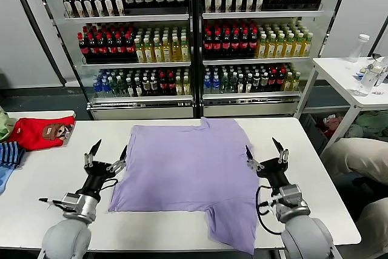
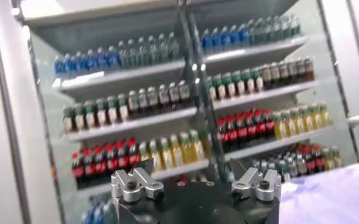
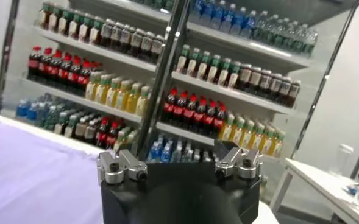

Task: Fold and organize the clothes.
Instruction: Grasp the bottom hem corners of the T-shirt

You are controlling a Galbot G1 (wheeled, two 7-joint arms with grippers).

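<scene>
- The lavender T-shirt [image 1: 191,168] lies spread flat on the white tabletop [image 1: 48,180], plain side up, no print showing.
- Its collar end points toward the right edge of the tabletop; one short sleeve [image 1: 233,230] reaches the near edge on the robot's right.
- The hem corner on the robot's left lies near the front, just beside the left gripper.
- The left gripper [image 1: 108,150] hovers at the shirt's left edge, raised off the tabletop, its fingers [image 1: 94,149] spread wide and holding nothing.
- The right gripper [image 1: 264,150] hovers at the shirt's right edge, over the boundary between fabric and bare tabletop, its fingers [image 1: 278,146] likewise spread wide and empty.
- Both grippers point away from the robot, toward the far side of the tabletop.
- In the left wrist view, the gripper base [image 2: 194,201] faces the shelves, with a strip of lavender fabric [image 2: 331,198] visible at one side.
- In the right wrist view, the lavender fabric [image 3: 33,176] fills the area beside the gripper base [image 3: 179,195].
- A red garment with a cartoon face [image 1: 42,133] lies at the tabletop's far left corner, well apart from the shirt.
- A blue striped garment [image 1: 8,157] lies just beside the red one, at the left edge.
- Beverage shelves [image 1: 194,34] stocked with bottles stand behind the tabletop.
- A second white table [image 1: 342,74] carrying a clear bottle [image 1: 359,47] stands at the far right.
</scene>
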